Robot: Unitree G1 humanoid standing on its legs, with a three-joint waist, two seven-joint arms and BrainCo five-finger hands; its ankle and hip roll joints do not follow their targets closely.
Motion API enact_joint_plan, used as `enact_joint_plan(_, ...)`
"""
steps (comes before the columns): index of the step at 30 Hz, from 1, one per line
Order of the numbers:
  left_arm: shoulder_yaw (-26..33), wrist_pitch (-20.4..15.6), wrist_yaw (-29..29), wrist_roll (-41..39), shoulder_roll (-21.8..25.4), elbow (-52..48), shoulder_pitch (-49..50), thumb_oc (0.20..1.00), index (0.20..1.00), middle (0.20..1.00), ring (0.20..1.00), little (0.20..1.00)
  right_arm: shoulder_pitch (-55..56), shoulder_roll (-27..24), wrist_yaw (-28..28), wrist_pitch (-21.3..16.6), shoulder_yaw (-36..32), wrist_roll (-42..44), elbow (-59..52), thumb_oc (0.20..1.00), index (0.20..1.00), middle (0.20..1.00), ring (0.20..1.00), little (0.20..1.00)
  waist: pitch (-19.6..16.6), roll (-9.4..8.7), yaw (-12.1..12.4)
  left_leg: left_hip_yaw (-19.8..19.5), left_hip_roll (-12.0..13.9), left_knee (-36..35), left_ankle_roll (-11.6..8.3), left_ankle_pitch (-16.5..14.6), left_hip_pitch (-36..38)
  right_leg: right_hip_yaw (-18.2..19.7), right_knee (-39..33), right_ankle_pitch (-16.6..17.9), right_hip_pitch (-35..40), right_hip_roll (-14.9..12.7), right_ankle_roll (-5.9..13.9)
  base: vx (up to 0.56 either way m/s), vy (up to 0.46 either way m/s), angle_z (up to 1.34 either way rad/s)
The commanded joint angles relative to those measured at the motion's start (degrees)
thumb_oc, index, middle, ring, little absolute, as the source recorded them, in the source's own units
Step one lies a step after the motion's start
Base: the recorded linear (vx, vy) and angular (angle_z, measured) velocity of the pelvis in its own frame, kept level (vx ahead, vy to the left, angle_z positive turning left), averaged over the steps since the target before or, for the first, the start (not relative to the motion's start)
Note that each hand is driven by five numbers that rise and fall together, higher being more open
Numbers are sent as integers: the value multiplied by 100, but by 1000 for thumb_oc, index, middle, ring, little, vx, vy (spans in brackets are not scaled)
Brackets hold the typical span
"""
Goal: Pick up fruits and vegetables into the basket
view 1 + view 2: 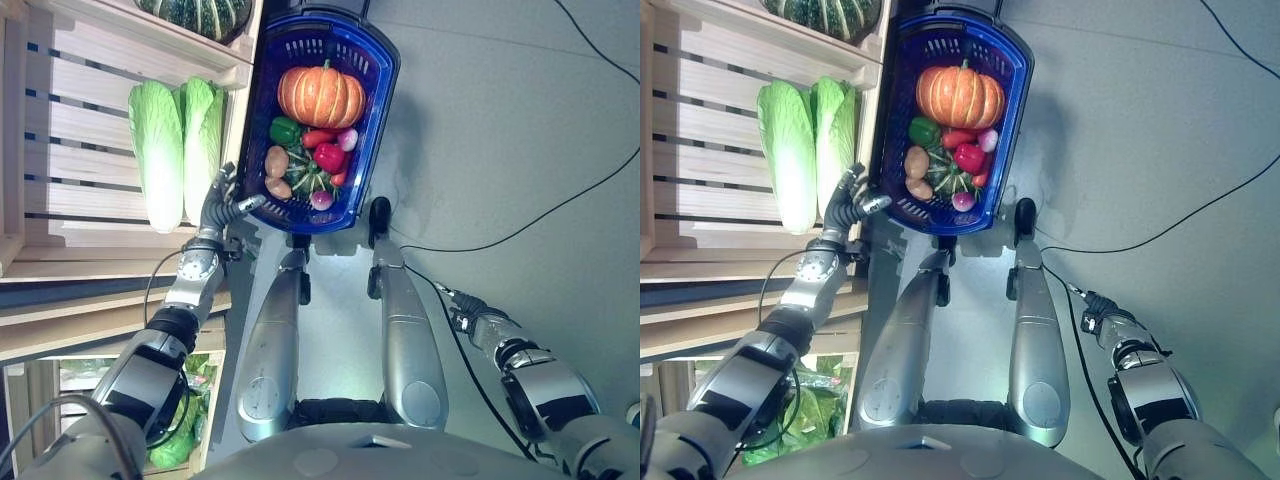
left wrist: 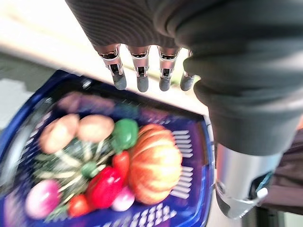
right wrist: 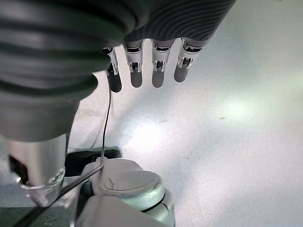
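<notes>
A blue basket (image 1: 385, 70) stands on the grey floor beside a wooden shelf. In it lie an orange pumpkin (image 1: 321, 95), a green pepper (image 1: 284, 130), a red pepper (image 1: 329, 157), two potatoes (image 1: 276, 160), a small striped squash (image 1: 308, 180) and pink round vegetables. My left hand (image 1: 225, 205) hovers at the basket's near left rim, between the basket and the shelf. Its fingers (image 2: 142, 78) are relaxed and hold nothing. Two napa cabbages (image 1: 157, 150) lie side by side on the shelf, just left of that hand. My right hand (image 3: 136, 71) hangs over bare floor, fingers straight and empty.
The slatted wooden shelf (image 1: 80, 110) fills the left side. A dark green striped squash (image 1: 200, 12) sits on its far tier. Leafy greens (image 1: 185, 420) lie in a lower compartment at the bottom left. Grey floor spreads to the right of the basket.
</notes>
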Motion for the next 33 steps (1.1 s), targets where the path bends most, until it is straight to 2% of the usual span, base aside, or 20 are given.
enact_joint_plan(1,390,-396,941,611,189,-351,-57,1000,1000,1000,1000,1000,340,-194,-8,-63,119,137,-12,1000,1000,1000,1000,1000,-123,115,50,-36,-172,-16,74,-26,-266,-13,847,-948,-11,254,169,24,-33,-2)
enact_joint_plan(2,495,-336,1594,1084,242,-385,-122,1000,1000,1000,1000,1000,367,-182,8,-85,125,141,-5,1000,1000,1000,1000,1000,-123,99,56,-61,-176,39,74,-67,-280,-4,899,-999,-19,267,159,0,0,0)
enact_joint_plan(3,495,-336,1594,1084,242,-385,-122,1000,1000,1000,1000,1000,367,-182,8,-85,125,141,-5,1000,1000,1000,1000,1000,-123,99,56,-61,-176,39,74,-67,-280,-4,899,-999,-19,267,159,17,-35,-1)
enact_joint_plan(7,787,-96,2442,1695,347,-401,-288,1000,1000,1000,1000,1000,380,-127,32,-89,149,162,-2,1000,1000,1000,1000,1000,-123,34,73,-92,-172,75,46,-55,-328,-6,922,-1013,-40,291,132,16,-41,7)
enact_joint_plan(9,822,-84,2529,1752,365,-359,-319,1000,1000,1000,1000,1000,380,-119,30,-91,162,179,-4,1000,1000,1000,1000,1000,-123,26,74,-96,-169,72,42,-47,-331,-8,922,-1014,-39,293,128,12,-16,6)
enact_joint_plan(13,986,151,3405,2275,505,-30,-541,1000,1000,1000,1000,1000,379,-105,52,-105,226,179,3,1000,1000,1000,1000,1000,-123,-25,42,-95,-139,86,13,-41,-351,-3,950,-1049,-51,324,100,6,-1,-1)
enact_joint_plan(16,1026,261,3640,2395,578,85,-605,1000,1000,1000,1000,1000,382,-107,56,-111,246,187,4,1000,1000,1000,1000,1000,-123,-35,28,-94,-126,79,2,-37,-351,1,958,-1066,-53,335,92,0,0,0)
enact_joint_plan(17,1086,408,3870,2529,683,320,-683,1000,1000,1000,1000,1000,384,-110,60,-100,285,195,-8,1000,1000,1000,1000,1000,-123,-56,5,-95,-110,94,-20,-46,-347,2,989,-1094,-55,347,82,31,-7,-5)
enact_joint_plan(22,1188,765,4204,2721,872,942,-846,1000,1000,1000,1000,1000,323,-161,103,-65,363,212,1,1000,1000,1000,1000,1000,-123,-106,-47,-69,-77,130,-59,-75,-369,-1,1037,-1175,-71,379,48,25,-1,-5)
enact_joint_plan(31,1168,1523,4103,2629,1086,1827,-1062,1000,1000,1000,1000,1000,211,-229,158,-57,450,200,67,1000,1000,1000,1000,1000,-123,-132,-126,-47,-52,136,-94,-36,-470,1,1042,-1181,-167,394,30,9,2,-1)
enact_joint_plan(33,1139,1734,3883,2625,1092,2011,-1072,1000,1000,1000,1000,1000,213,-240,167,-56,461,189,71,1000,1000,1000,1000,1000,-123,-137,-138,-40,-49,160,-95,-76,-457,2,1074,-1228,-156,402,30,0,0,0)
